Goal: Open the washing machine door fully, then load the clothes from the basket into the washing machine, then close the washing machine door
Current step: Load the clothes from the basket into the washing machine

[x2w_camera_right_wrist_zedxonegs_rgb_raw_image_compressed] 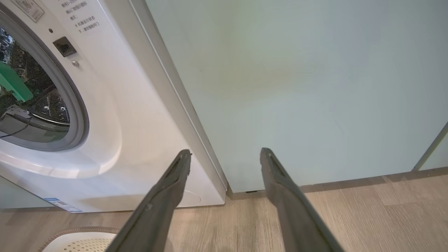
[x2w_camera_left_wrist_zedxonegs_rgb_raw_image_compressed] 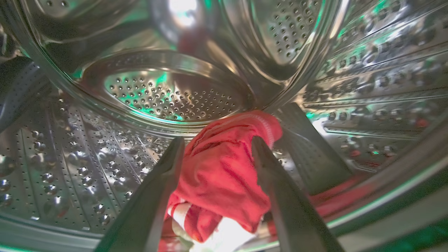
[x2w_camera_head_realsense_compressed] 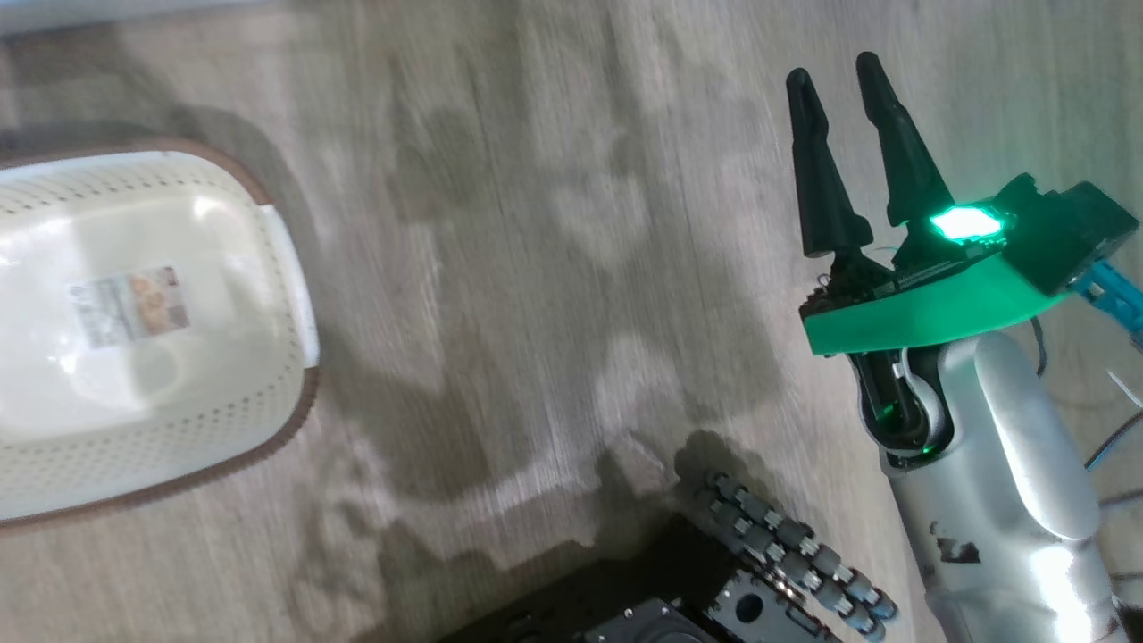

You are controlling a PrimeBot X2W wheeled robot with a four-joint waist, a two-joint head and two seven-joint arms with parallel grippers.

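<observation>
The red clothes [x2w_camera_left_wrist_zedxonegs_rgb_raw_image_compressed: 220,175] with a small white part lie on the floor of the steel drum [x2w_camera_left_wrist_zedxonegs_rgb_raw_image_compressed: 168,94] inside the washing machine [x2w_camera_right_wrist_zedxonegs_rgb_raw_image_compressed: 115,115]. My left gripper [x2w_camera_left_wrist_zedxonegs_rgb_raw_image_compressed: 217,140] is inside the drum, open, its fingers wide on either side of the clothes. Its green wrist part [x2w_camera_right_wrist_zedxonegs_rgb_raw_image_compressed: 14,84] shows through the machine's round opening. My right gripper [x2w_camera_head_realsense_compressed: 835,76] hangs open over the floor, holding nothing, and points at the machine's right edge [x2w_camera_right_wrist_zedxonegs_rgb_raw_image_compressed: 225,152]. The cream basket [x2w_camera_head_realsense_compressed: 295,295] stands at the left, showing its bottom with a label, and its rim [x2w_camera_right_wrist_zedxonegs_rgb_raw_image_compressed: 80,231] is below the machine. The washing machine door is out of view.
A pale teal cabinet [x2w_camera_right_wrist_zedxonegs_rgb_raw_image_compressed: 297,87] stands directly right of the machine. Grey wood floor [x2w_camera_head_realsense_compressed: 536,268] stretches between the basket and my right arm. My dark base with its roller wheel [x2w_camera_head_realsense_compressed: 786,554] sits at the bottom of the head view.
</observation>
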